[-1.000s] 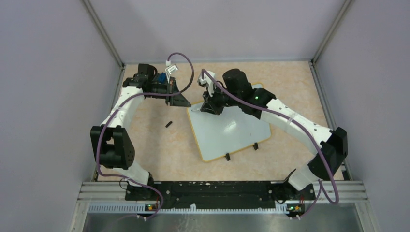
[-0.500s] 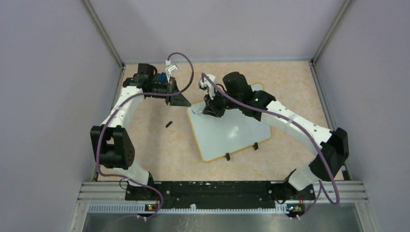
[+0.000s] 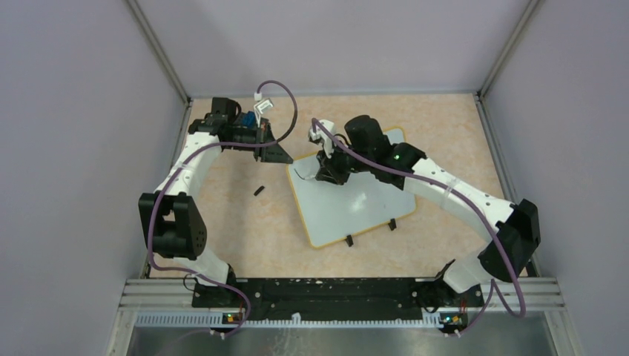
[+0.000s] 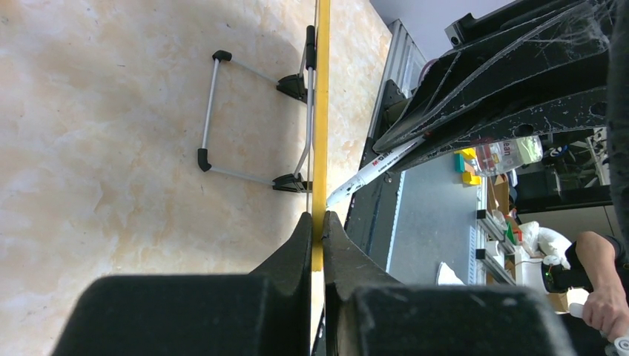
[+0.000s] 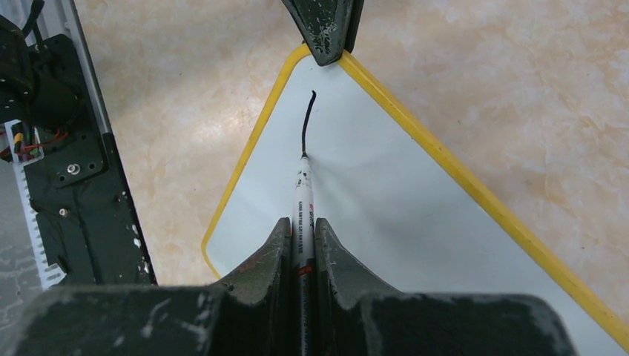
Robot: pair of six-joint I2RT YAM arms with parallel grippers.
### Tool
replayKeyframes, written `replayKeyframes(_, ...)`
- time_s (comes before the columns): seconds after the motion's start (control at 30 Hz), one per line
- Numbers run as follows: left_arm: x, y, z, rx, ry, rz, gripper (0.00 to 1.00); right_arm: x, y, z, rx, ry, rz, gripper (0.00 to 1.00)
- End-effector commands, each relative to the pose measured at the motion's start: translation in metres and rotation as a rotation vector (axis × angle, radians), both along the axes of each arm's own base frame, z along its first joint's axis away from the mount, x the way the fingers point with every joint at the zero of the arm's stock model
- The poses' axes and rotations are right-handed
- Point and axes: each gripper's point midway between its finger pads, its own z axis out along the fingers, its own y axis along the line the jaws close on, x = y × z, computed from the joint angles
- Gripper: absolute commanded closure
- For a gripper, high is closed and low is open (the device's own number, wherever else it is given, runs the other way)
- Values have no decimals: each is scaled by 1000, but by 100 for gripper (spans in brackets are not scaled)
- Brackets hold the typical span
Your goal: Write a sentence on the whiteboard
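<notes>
The whiteboard (image 3: 356, 204) lies tilted on the tan table, white with a yellow rim. My left gripper (image 3: 285, 157) is shut on the rim at its far left corner; the left wrist view shows the rim (image 4: 321, 111) edge-on between the jaws (image 4: 317, 219). My right gripper (image 3: 328, 170) is shut on a white marker (image 5: 303, 196), whose tip touches the board (image 5: 386, 215). Of the sentence, only one short curved black stroke (image 5: 307, 122) shows, running from the marker tip toward the held corner. The right gripper (image 5: 300, 222) is above the board's far left part.
A small black cap-like piece (image 3: 258, 190) lies on the table left of the board. The board's black clip feet (image 3: 348, 241) stick out at its near edge. A wire stand (image 4: 211, 111) shows under the board. Enclosure walls close in the table on three sides.
My right gripper has moved a little right and nearer with the marker, and the black stroke has appeared behind its tip. The left gripper has not moved.
</notes>
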Motion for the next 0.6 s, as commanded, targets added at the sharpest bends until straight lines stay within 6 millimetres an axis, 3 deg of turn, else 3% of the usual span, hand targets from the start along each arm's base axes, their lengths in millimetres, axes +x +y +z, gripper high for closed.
replayKeyframes(0.0, -5, -4, 8, -34, -7, -25, 100, -5, 3, 44, 93, -56, 32, 100)
replayKeyframes(0.17, -5, -4, 8, -34, -6, -26, 100, 3, -1, 70, 162, -48, 13, 100)
replayKeyframes(0.57, -7, -4, 10, -33, -14, -24, 100, 27, -5, 64, 146, -73, -80, 100)
